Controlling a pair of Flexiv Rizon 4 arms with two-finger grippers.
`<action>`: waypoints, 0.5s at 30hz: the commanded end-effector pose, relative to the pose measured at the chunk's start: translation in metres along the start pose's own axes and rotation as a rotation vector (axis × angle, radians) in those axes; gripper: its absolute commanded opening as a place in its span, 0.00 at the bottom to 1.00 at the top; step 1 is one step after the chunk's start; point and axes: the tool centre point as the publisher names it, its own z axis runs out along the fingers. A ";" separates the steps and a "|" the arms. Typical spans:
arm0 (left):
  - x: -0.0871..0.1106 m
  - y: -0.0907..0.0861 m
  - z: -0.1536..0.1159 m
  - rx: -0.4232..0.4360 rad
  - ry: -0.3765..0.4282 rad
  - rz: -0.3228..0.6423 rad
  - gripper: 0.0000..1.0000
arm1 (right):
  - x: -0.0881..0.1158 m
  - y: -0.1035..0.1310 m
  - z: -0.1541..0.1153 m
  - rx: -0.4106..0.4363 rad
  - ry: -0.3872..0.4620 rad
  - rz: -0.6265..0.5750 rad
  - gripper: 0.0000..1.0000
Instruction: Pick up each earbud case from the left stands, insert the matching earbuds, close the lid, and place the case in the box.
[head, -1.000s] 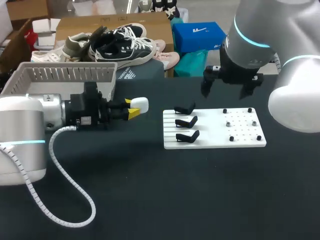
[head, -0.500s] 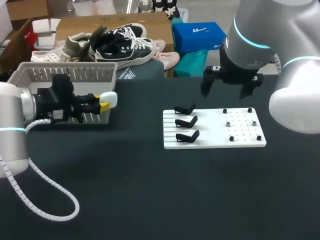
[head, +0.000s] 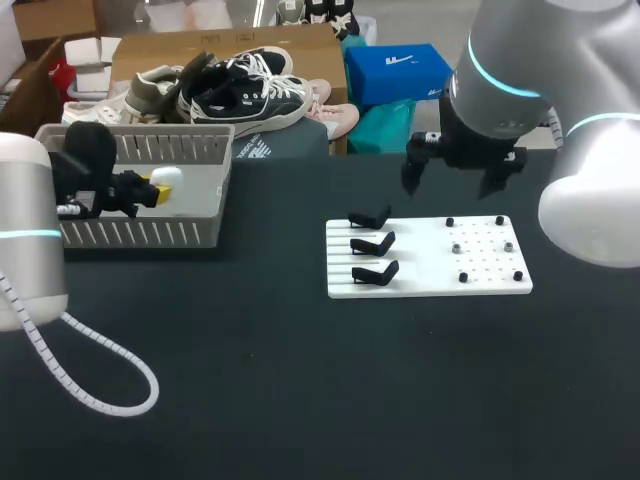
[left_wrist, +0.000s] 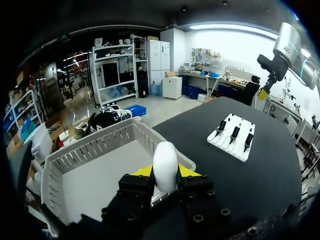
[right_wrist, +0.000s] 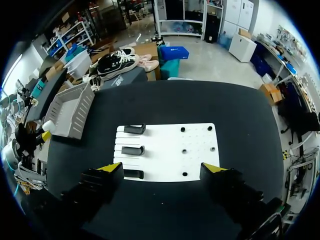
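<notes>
My left gripper (head: 154, 187) is shut on a white earbud case (head: 166, 179), lid closed, held over the grey slatted box (head: 135, 132). In the left wrist view the case (left_wrist: 165, 162) stands upright between the yellow tips, above the box's (left_wrist: 95, 143) floor near its front wall. The white board (head: 430, 256) carries three black stands (head: 373, 244), all bare. My right gripper (head: 460, 178) hangs open above the board's far edge. In the right wrist view my right gripper (right_wrist: 161, 168) has its fingers wide apart over the board (right_wrist: 165, 150), with nothing between them.
Small black pegs and grey sockets (head: 482, 247) dot the board's right half. A white cable (head: 95, 385) from my left arm loops across the table's front left. The box (right_wrist: 70, 107) sits at the table's far left corner.
My left arm has swung left with the case, from the middle of the table to above the box. The right arm has not moved.
</notes>
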 end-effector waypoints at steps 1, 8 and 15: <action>-0.003 0.013 0.019 -0.309 0.036 -0.004 0.00 | 0.003 -0.001 -0.001 0.001 -0.009 0.003 1.00; -0.008 0.018 0.024 -0.297 0.077 0.014 0.02 | 0.003 -0.001 -0.001 0.001 -0.009 0.003 1.00; -0.011 0.006 0.009 -0.304 0.084 0.019 1.00 | 0.003 -0.001 -0.001 0.001 -0.009 0.003 1.00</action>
